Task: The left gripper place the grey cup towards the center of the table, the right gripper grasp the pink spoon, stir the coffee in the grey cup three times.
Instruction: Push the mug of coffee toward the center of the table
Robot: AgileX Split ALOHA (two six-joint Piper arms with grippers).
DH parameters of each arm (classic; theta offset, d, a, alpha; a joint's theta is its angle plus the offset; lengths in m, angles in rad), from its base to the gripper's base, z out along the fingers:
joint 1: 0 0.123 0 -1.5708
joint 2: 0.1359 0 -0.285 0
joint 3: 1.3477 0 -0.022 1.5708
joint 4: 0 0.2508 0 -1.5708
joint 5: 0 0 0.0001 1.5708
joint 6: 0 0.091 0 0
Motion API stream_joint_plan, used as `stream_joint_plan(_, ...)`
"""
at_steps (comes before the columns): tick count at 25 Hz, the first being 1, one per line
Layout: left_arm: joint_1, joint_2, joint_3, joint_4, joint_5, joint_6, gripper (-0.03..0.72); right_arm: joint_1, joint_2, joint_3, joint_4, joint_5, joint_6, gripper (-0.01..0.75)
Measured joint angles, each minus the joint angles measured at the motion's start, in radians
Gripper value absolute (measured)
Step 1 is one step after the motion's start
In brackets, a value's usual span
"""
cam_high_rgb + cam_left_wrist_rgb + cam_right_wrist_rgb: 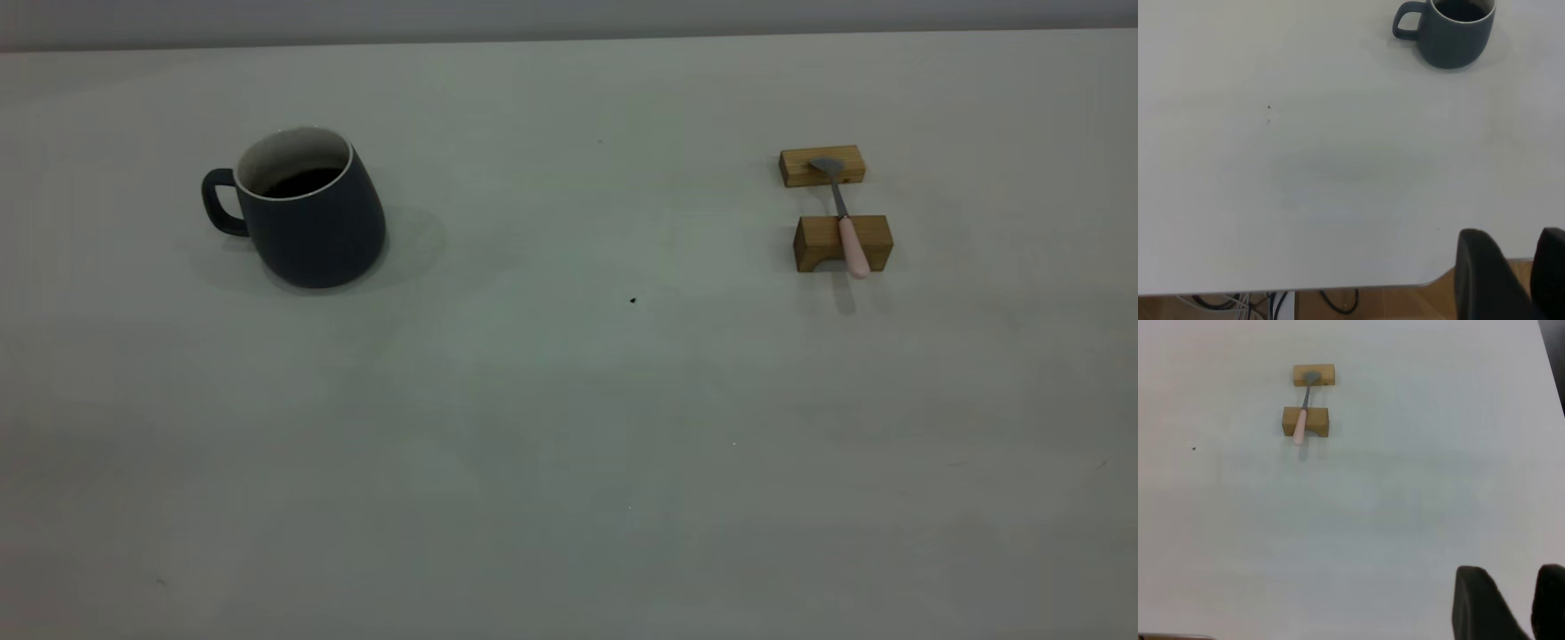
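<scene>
Table (569, 444): we are seeing it lying wide and pale.
Grey cup (307, 213): sitting upright far left, holding coffee (302, 182).
Wooden blocks (842, 242): sitting far right, bearing the pink spoon (845, 222).
Left gripper (1513, 263): hovering off the table's edge, fingers seemingly parted.
Right gripper (1510, 587): hanging well apart from the spoon, likewise parted.

Exterior camera overlooks the table (569, 400); wrist cameras view it from afar.

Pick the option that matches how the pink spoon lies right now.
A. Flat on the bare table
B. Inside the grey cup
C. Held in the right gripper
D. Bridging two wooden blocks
D: the pink spoon lies across two wooden blocks, bowl on the far one, pink handle over the near one, far from the grey cup.
</scene>
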Motion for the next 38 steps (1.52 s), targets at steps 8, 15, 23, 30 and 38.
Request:
stream_joint_plan(8,0.000,0.000,0.000,0.000,0.000,0.000,0.247,0.000,0.000,0.000,0.000,0.000,0.000,0.237)
stream_joint_plan(15,0.000,0.000,0.000,0.000,0.000,0.000,0.247,0.000,0.000,0.000,0.000,0.000,0.000,0.237)
stream_joint_plan(23,0.000,0.000,0.000,0.000,0.000,0.000,0.247,0.000,0.000,0.000,0.000,0.000,0.000,0.237)
stream_joint_plan(30,0.000,0.093,-0.005,0.000,0.000,0.012,0.247,0.000,0.000,0.000,0.000,0.000,0.000,0.237)
stream_joint_plan(38,0.000,0.561,-0.127,0.057,-0.165,0.058,0.338,0.000,0.000,0.000,0.000,0.000,0.000,0.237)
